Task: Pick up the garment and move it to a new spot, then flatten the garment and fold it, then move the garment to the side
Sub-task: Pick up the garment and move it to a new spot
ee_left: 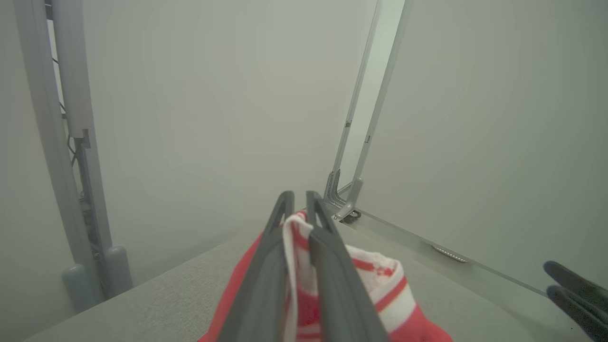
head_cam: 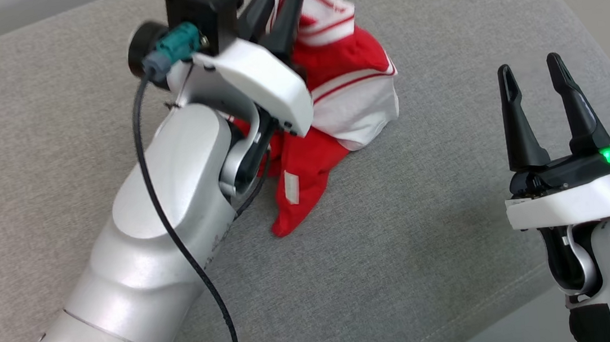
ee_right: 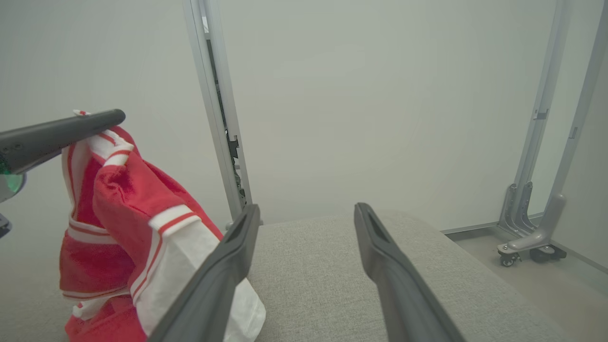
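A worktop (head_cam: pixel 431 237) covered in grey woven fabric stands in a room with plain pale walls. Grey metal frame posts (ee_right: pixel 216 118) rise behind it, one of them ending in a foot with small castors (ee_right: pixel 527 247).

The left gripper (ee_left: pixel 299 202) is raised above the worktop, its two long dark fingers closed almost together on a pinch of the garment (head_cam: pixel 354 103). A narrow fold of white cloth with red stripes shows between the fingers, close to their tips. The garment is red and white, with striped bands, and it is bunched and crumpled. It hangs down from the left gripper's fingers. Its lower part rests in a heap on the worktop just under that gripper, and a red end with a small white label trails back beneath the left wrist.

The right gripper (head_cam: pixel 529 65) stands well apart from the garment, on its right. Its fingers are spread wide, with nothing between them. It is above the worktop, near the edge.
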Motion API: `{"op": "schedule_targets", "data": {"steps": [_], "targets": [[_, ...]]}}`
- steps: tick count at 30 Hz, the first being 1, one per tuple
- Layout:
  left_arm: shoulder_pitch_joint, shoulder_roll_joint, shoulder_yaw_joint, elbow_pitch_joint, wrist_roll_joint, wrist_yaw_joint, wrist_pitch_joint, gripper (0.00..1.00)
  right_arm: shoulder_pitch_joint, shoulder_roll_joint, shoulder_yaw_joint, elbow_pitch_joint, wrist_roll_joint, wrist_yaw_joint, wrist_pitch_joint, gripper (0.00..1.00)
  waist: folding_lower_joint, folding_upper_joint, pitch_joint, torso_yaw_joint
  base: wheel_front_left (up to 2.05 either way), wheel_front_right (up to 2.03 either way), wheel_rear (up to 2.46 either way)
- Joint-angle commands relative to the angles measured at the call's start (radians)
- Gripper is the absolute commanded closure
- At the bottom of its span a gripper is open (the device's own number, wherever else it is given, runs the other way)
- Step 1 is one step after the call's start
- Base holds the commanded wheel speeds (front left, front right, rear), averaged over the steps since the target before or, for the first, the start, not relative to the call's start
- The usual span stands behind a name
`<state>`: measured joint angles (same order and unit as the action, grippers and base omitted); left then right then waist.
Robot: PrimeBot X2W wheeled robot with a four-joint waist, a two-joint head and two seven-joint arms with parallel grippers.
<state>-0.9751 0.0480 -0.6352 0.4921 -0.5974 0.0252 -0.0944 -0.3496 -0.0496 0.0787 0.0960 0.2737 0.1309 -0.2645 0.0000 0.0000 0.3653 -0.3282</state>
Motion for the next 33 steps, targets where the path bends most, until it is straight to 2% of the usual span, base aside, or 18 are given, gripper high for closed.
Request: {"op": "schedule_targets", "data": {"steps": [1, 2, 3, 5, 7, 11, 15, 17, 24, 29, 33], "targets": [[0.006, 0.005, -0.001, 0.009, 0.004, -0.005, -0.007, 0.65, -0.012, -0.003, 0.001, -0.003, 0.003, 0.0, -0.003, 0.0, 0.0, 0.0, 0.018, -0.018, 0.0, 0.0, 0.0], [0.006, 0.005, -0.015, 0.044, 0.007, -0.006, -0.019, 0.24, -0.014, -0.003, 0.0, -0.004, 0.007, 0.0, -0.003, 0.0, 0.0, 0.0, 0.021, -0.02, 0.0, 0.0, 0.0], [0.006, 0.005, -0.024, 0.074, 0.007, -0.006, -0.029, 0.0, -0.014, -0.003, 0.0, -0.003, 0.009, 0.0, -0.003, 0.0, 0.0, 0.0, 0.023, -0.021, 0.0, 0.0, 0.0], [-0.002, 0.004, -0.04, 0.122, -0.004, -0.017, -0.055, 0.0, -0.016, -0.003, -0.002, -0.003, 0.009, 0.0, -0.003, 0.0, 0.0, 0.0, 0.024, -0.018, 0.0, 0.0, 0.0], [-0.025, 0.006, -0.026, 0.151, -0.024, -0.011, -0.089, 0.0, -0.013, -0.003, -0.002, -0.001, 0.001, 0.0, -0.003, 0.0, 0.0, 0.0, 0.021, -0.005, 0.0, 0.0, 0.0], [-0.056, 0.005, -0.004, 0.188, -0.043, -0.027, -0.136, 0.0, -0.003, -0.004, -0.014, 0.002, -0.023, 0.0, -0.003, 0.0, 0.0, 0.0, -0.002, 0.038, 0.0, 0.0, 0.0], [-0.072, 0.052, 0.04, 0.169, -0.017, -0.035, -0.164, 0.0, 0.011, -0.004, -0.022, 0.002, -0.063, 0.0, -0.003, 0.0, 0.0, 0.0, -0.046, 0.111, 0.0, 0.0, 0.0], [-0.033, 0.092, 0.073, 0.121, 0.012, -0.027, -0.169, 0.0, 0.023, -0.004, -0.023, 0.004, -0.089, 0.0, -0.003, 0.0, 0.0, 0.0, -0.073, 0.164, 0.0, 0.0, 0.0], [0.201, 0.184, 0.196, -0.099, 0.093, 0.001, -0.169, 0.0, 0.053, -0.004, 0.001, 0.021, -0.145, 0.0, -0.003, 0.0, 0.0, 0.0, -0.128, 0.266, 0.0, 0.0, 0.0], [0.423, 0.182, 0.309, -0.249, 0.128, 0.011, -0.169, 0.0, 0.069, -0.016, 0.026, 0.036, -0.17, 0.0, -0.003, 0.0, 0.0, 0.0, -0.158, 0.318, 0.0, 0.0, 0.0], [0.579, 0.142, 0.391, -0.325, 0.161, -0.001, -0.169, 0.0, 0.077, -0.03, 0.046, 0.05, -0.178, 0.0, -0.003, 0.0, 0.0, 0.0, -0.175, 0.348, 0.0, 0.0, 0.0]]}}
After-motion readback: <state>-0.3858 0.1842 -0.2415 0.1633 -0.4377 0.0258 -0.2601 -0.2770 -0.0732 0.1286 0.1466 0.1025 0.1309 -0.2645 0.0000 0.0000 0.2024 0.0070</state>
